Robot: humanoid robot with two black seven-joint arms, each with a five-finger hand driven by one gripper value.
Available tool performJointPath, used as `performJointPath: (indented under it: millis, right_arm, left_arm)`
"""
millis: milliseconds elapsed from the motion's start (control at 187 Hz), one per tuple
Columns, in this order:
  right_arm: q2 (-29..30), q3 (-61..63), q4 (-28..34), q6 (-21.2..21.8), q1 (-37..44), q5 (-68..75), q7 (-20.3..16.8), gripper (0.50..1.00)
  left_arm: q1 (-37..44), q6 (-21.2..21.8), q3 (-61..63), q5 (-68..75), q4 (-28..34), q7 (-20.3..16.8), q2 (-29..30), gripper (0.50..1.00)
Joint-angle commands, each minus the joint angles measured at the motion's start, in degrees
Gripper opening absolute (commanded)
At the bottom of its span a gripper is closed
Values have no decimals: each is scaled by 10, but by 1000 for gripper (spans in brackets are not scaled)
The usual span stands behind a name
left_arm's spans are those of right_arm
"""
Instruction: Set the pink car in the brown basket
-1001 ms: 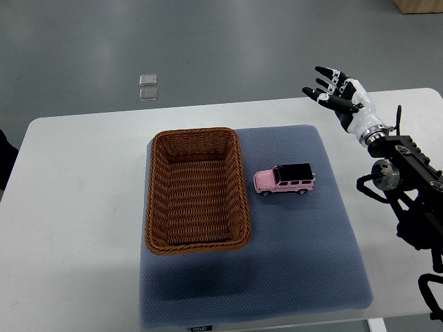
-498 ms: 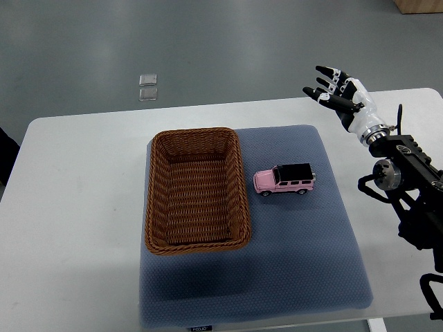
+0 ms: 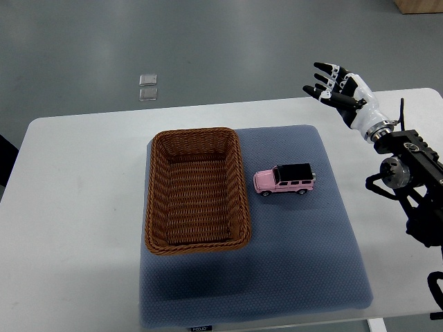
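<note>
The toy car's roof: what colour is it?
Black, above a pink body; the car shows clearly in the top view.

You find only one bit of print: a small tag on the near edge of the blue mat (image 3: pixel 291 277). Its letters are too small for you to read.

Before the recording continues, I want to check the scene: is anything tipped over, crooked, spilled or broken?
Nothing stands out. The pink car stands upright on its wheels on the blue mat, just right of the brown basket, which sits flat and empty. The right hand hovers open beyond the table's far right edge, holding nothing.
</note>
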Motion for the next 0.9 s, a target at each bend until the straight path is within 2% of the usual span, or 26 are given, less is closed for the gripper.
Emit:
performJointPath:
  millis: [0,144,380,631,894]
  right_arm:
    - [-9,-10,2,10,3,-3,0,928]
    - [-17,-22,3,13,7,-17,2,928]
    - [-48,-55,38,14,6,-112,32,928]
    - [-105,-135,80,16,-1,-247,108,926]
    - [-137,-213,99,17,-2,-382,183,926]
  left_arm:
    - [0,0,0,0,0,0,0,1000]
    - [0,0,0,0,0,0,0,1000]
    - [0,0,0,0,0,0,0,1000]
    - [0,0,0,0,0,0,0,1000]
    - [0,0,0,0,-3,0,0,1000]
